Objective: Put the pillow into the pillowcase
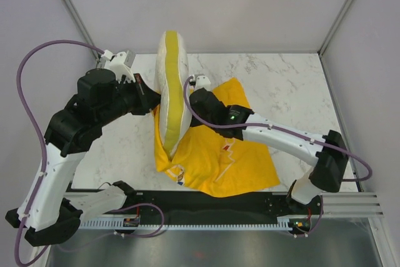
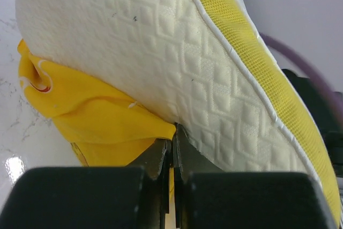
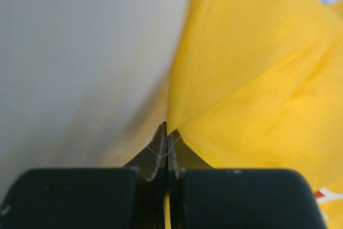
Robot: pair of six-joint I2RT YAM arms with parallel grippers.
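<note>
Top external: pillow [image 1: 165, 92] upright; left gripper [image 2: 174, 131], right gripper [image 3: 166, 130] pinch pillowcase [image 1: 244, 161]; lettering [image 1: 180, 178] unreadable.

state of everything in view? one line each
pillow: standing on edge, lower end in the pillowcase opening, most of it out
pillowcase: mostly lying flat, opening pinched on both sides of the pillow
left gripper: shut on pillowcase
right gripper: shut on pillowcase
</note>
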